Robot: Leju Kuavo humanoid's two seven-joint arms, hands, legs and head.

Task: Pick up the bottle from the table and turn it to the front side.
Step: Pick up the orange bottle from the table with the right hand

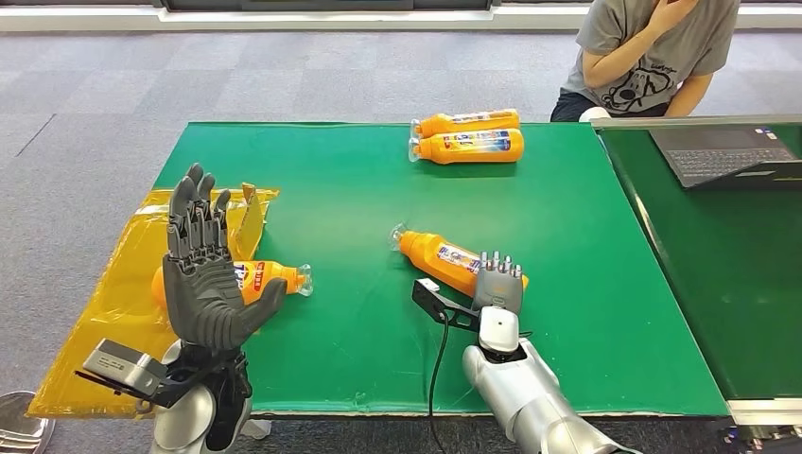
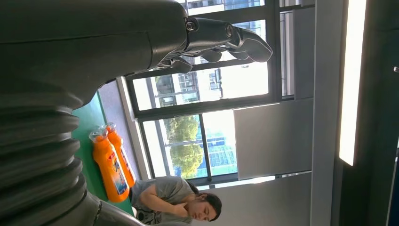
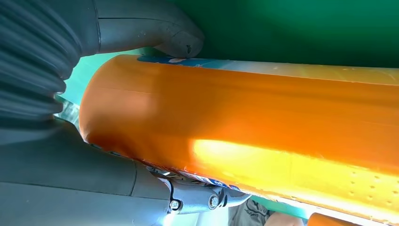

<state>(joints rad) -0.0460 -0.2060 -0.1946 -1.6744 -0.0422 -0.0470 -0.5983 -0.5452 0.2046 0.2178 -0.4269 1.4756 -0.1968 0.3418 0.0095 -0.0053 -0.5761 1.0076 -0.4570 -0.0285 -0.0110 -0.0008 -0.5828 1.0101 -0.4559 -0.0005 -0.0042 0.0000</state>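
- Green table (image 1: pixel 567 312) spans the middle of the head view; a second green surface adjoins it on the robot's right, carrying an open laptop (image 1: pixel 723 156).
- Person in a grey T-shirt (image 1: pixel 653 57) sits at the far right corner of the table, one hand raised toward the face.
- Yellow plastic sheet (image 1: pixel 104 322) covers the table's left edge, crumpled at its far end.
- Left hand (image 1: pixel 203 284) is raised above the sheet, palm toward the robot, fingers upright and slightly bent, nothing in it (the left wrist view shows its fingers (image 2: pixel 235 40) against the windows).
- Right hand (image 1: pixel 496 284) is down at the base end of the bottle (image 1: pixel 454 260); in the right wrist view the thumb (image 3: pixel 181 40) sits on one side of the orange body (image 3: pixel 244 127) and the dark fingers wrap under the other, so the hand grips it.
- That bottle lies on its side near the table's centre, cap pointing to the far left.
- Two orange bottles (image 1: pixel 468 137) lie side by side, touching, at the far edge.
- One more orange bottle (image 1: pixel 270 279) lies on the sheet's edge behind the left hand, cap toward the right.
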